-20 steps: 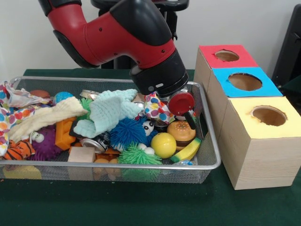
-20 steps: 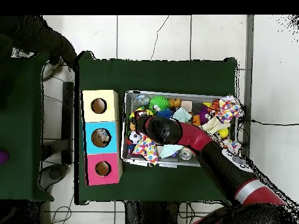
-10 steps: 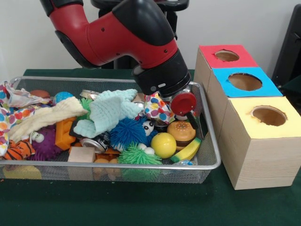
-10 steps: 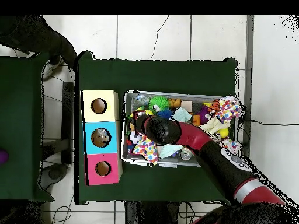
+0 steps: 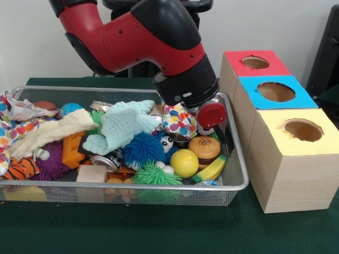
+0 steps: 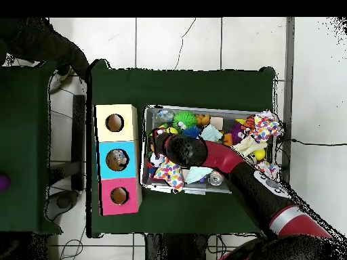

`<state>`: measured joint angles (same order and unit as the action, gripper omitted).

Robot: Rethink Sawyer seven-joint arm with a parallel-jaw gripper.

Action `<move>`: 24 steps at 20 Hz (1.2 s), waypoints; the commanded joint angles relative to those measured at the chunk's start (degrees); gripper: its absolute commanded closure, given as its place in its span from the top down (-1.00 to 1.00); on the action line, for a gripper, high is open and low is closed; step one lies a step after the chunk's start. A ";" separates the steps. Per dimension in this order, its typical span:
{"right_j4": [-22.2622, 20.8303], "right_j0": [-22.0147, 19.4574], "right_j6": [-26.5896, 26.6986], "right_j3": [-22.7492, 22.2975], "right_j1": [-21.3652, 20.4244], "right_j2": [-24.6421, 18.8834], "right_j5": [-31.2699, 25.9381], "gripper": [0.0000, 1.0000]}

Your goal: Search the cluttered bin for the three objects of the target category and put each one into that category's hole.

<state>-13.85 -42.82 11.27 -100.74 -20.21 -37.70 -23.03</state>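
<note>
Front view: gripper (image 5: 212, 117) over the wire bin's (image 5: 239, 177) right end — the red disc (image 5: 212, 114) is part of the gripper.

- 3 wooden boxes: red-top (image 5: 253, 64), blue-top (image 5: 271, 94), yellow-top (image 5: 302, 143)
- 1 wire bin (image 5: 235, 153)
- 1 toy burger (image 5: 204, 148)
- 1 yellow ball (image 5: 184, 162)
- 1 toy banana (image 5: 210, 170)

One camera is sitting above the green tabletop (image 5: 159, 233), looking down at a slant at the wire bin (image 5: 233, 180) and the three boxes (image 5: 288, 159) — the other is hanging high overhead, looking straight down and taking in the same bin (image 6: 146, 183), boxes (image 6: 103, 157) and surrounding floor (image 6: 176, 40).
</note>
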 commanded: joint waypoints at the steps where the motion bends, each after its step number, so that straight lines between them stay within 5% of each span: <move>1: 1.86 0.06 -12.40 5.28 -0.34 2.60 -6.93 -1.00; 24: 0.22 1.21 -11.49 6.18 -1.44 3.48 -7.21 -1.00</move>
<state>-13.89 -42.45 11.27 -100.38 -21.20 -37.62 -24.17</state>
